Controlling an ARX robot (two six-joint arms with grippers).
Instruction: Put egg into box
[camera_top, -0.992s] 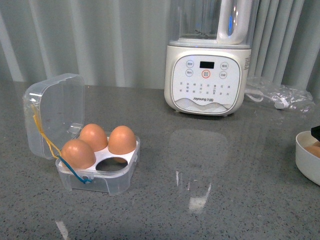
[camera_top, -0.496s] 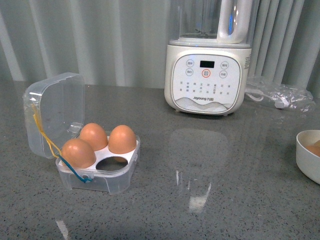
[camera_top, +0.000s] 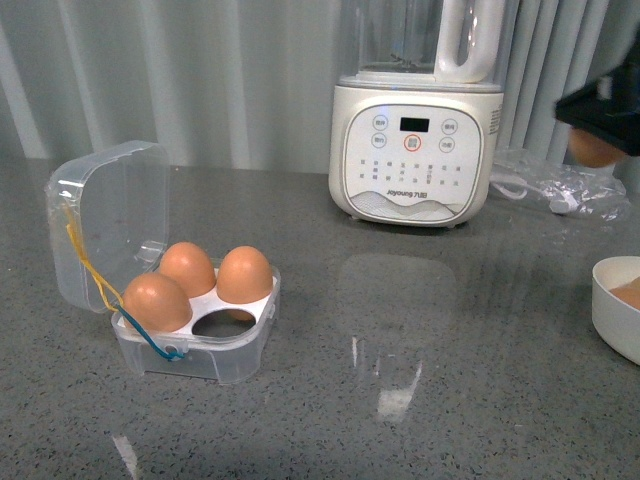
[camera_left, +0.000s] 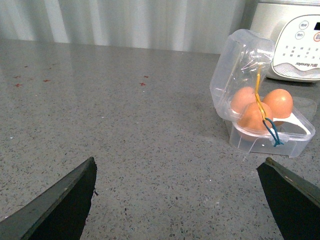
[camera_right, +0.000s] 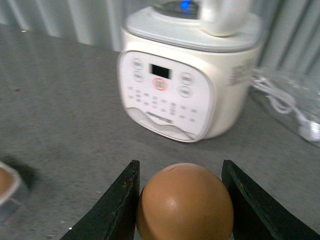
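Transport is judged to be the step in hand: the egg is off the table and not yet at the box.

Front view: the right gripper (camera_top: 600, 128) appears blurred at the upper right edge, above the table (camera_top: 450, 400) and beside the white kitchen appliance (camera_top: 415, 130). The egg (camera_top: 593, 152) shows as an orange-brown patch under the dark gripper body. The box (camera_top: 195, 335) stands well apart from it, on the left side of the table, with the lid (camera_top: 110, 225) raised. Three other eggs (camera_top: 186, 270) sit in the white insert. One hole (camera_top: 222, 323), the near one on the appliance side, is empty. A white bowl (camera_top: 612, 320) is at the right edge, below the gripper.

Left wrist view: the left gripper (camera_left: 180, 165) is spread wide with nothing between its fingers (camera_left: 60, 205). It hangs over bare table, and the box lies ahead of it, not touched.

Right wrist view: the right gripper's two fingers (camera_right: 120, 205) stand one on each side of the egg and pinch it at its widest part. The appliance is directly ahead.

Next move, as a judgement: carry the egg across the table, clear of the appliance. Bring it over the empty hole and lower it straight down between the seated eggs. Keep the grip light, as the shell is smooth and brittle. Release only when the egg rests in the hole. The raised lid and the elastic cords (camera_top: 85, 270) must stay clear of the fingers.
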